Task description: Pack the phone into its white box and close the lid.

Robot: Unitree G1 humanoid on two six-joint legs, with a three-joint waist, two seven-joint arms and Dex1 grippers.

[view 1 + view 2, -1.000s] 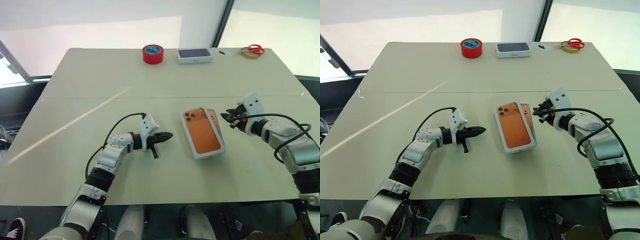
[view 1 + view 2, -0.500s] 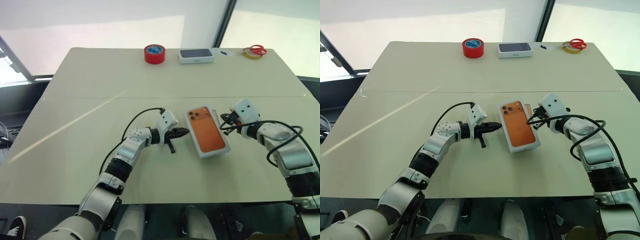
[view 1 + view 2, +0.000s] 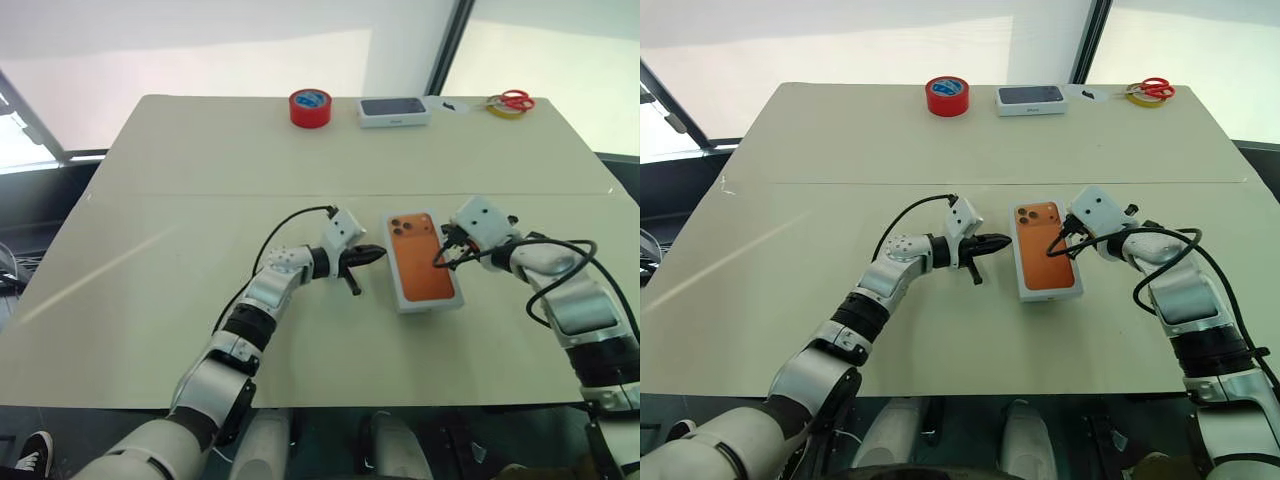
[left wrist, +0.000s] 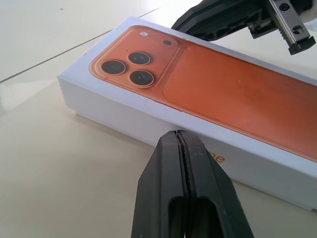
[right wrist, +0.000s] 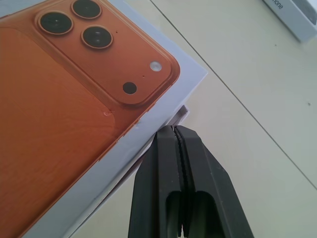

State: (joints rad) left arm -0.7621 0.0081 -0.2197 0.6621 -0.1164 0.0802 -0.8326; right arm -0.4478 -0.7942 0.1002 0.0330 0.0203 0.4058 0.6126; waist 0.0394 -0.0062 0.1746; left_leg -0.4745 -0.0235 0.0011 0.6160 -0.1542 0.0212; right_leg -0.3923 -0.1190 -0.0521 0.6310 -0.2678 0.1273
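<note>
Mid-table lies the lid (image 3: 425, 268), white-sided, its top face printed with an orange phone back and three dark lenses (image 4: 129, 67). Under one of its corners a lower white edge of the white box (image 5: 181, 113) peeks out. The phone is hidden. My left gripper (image 3: 376, 253) is shut and empty, its tip close to the lid's left side (image 4: 179, 135). My right gripper (image 3: 443, 257) is shut too, its tip at the lid's right edge near the lens corner (image 5: 173, 130).
At the table's far edge are a red tape roll (image 3: 309, 107), a dark-topped white flat box (image 3: 394, 111), and red-handled scissors (image 3: 513, 99) beside a yellow tape roll (image 3: 499, 109). Bare tabletop lies left of the arms and toward the front edge.
My left gripper has moved right, up to the lid's side. The lid has swung straighter and covers the orange part that showed at its right. The right gripper has rolled at the lid's edge.
</note>
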